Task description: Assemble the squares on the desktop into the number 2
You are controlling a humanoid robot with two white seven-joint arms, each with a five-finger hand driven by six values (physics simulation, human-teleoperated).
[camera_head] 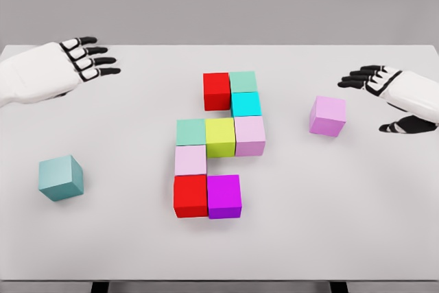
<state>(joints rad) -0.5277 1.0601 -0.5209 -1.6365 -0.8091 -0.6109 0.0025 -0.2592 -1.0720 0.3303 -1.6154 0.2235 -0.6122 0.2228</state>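
Beside pink cube (327, 116), right robot hand (384, 97) open.

No text, label, brand, number or sign can be read anywhere. The cube faces (221, 136) and the table (343, 224) appear plain, though very fine print might be lost.

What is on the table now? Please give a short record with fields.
surface: white table
figure: nine touching cubes, partly forming a 2
top row: red, green
bottom row: red, magenta
loose cubes: teal cube at left, pink cube at right
left hand: open, far left
right hand: open, beside pink cube
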